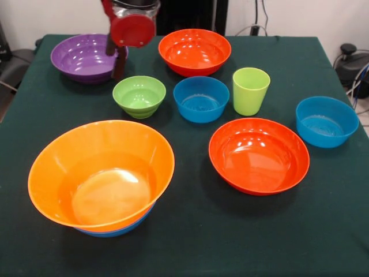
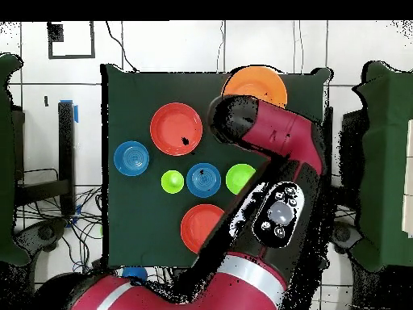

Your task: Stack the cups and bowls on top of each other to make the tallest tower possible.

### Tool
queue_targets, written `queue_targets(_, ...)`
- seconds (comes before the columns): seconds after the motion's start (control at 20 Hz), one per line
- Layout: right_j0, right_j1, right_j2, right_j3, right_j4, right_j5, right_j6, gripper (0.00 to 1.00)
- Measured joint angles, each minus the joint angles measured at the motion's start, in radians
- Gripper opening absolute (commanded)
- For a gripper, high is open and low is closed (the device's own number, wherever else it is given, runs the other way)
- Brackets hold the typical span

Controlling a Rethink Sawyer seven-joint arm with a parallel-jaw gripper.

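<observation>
The tower is a big orange bowl (image 1: 101, 173) nested in a blue bowl (image 1: 118, 231) at the front left. My gripper (image 1: 118, 57) hangs at the right rim of the purple bowl (image 1: 81, 56) at the back left. A small lime-green bowl (image 1: 139, 95), a blue bowl (image 1: 201, 99) and the lime-green cup (image 1: 251, 90) stand in a middle row. One red-orange bowl (image 1: 195, 52) is at the back, another (image 1: 259, 154) at the front right. A third blue bowl (image 1: 326, 121) is at the far right. In the overhead view my arm (image 2: 274, 153) hides the purple bowl and the gripper.
All stands on a dark green cloth (image 1: 190, 242) that covers the table. In the overhead view the orange bowl (image 2: 255, 85), the cup (image 2: 172, 182) and the far blue bowl (image 2: 131, 158) show. Cables lie beside the table.
</observation>
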Motion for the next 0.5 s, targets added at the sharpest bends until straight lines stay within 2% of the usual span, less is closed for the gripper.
queue_targets(0.5,-0.13,-0.025,0.107,0.109,-0.104,-0.1,-0.002,1.0)
